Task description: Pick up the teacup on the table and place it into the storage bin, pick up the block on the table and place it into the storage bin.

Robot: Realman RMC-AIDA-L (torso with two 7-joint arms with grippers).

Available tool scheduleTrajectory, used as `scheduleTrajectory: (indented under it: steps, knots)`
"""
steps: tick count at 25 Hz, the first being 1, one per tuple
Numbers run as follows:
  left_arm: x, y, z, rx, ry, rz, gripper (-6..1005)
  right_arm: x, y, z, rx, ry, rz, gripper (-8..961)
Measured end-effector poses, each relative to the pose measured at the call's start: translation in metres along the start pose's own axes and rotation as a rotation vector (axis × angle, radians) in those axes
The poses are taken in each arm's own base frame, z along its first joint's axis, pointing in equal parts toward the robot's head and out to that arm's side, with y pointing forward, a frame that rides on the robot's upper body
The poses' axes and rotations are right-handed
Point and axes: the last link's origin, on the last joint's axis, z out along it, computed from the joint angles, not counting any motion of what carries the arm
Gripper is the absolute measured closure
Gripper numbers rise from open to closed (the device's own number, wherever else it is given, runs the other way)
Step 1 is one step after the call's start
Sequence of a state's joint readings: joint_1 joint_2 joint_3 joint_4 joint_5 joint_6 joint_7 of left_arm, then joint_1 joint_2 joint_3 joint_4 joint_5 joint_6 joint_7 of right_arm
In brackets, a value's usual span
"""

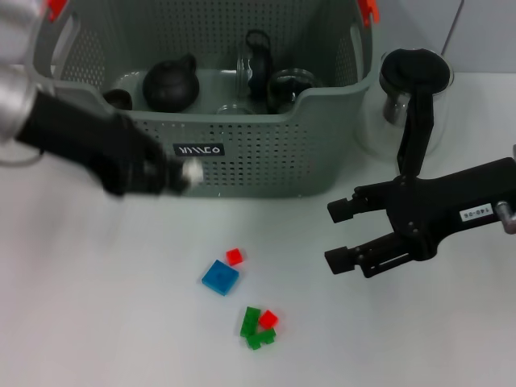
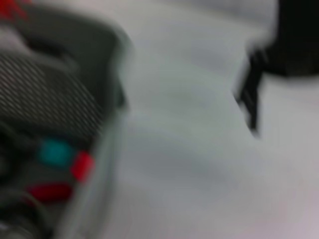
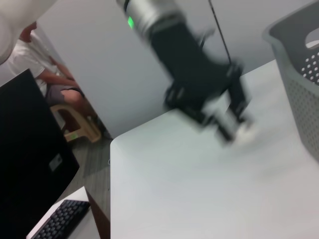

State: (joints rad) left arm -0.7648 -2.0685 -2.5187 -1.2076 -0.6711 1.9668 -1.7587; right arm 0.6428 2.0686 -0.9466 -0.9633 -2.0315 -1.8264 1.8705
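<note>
Blocks (image 1: pixel 220 277) lie loose on the desk (image 1: pixel 97 322) just before the storage bin (image 1: pixel 242 153); left gripper (image 1: pixel 181 173) blurs by its front wall, fingers unreadable; right gripper (image 1: pixel 339 234), fingers released, hovers beside them; next, lift the white piece at the left gripper's tips over the bin and release it.

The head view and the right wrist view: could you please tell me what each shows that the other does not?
Only the head view shows the blocks: blue block, red and green ones, plus the right gripper, open, and the glass jug. Only the right wrist view shows a seated person and keyboard. Both show the left gripper and the storage bin.
</note>
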Motion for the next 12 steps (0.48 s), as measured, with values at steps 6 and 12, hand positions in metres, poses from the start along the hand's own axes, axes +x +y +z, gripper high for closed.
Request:
scheduleTrajectory:
  steps: [6,12]
  knots:
    - [0.028,-0.04,-0.021,0.198,0.107,-0.158,734,-0.001,0.001,-0.006,-0.014,0.024,-0.015,7]
    - [0.053,-0.07,-0.019,0.287,0.108,-0.21,714,-0.001,0.003,-0.005,-0.031,0.043,-0.023,7]
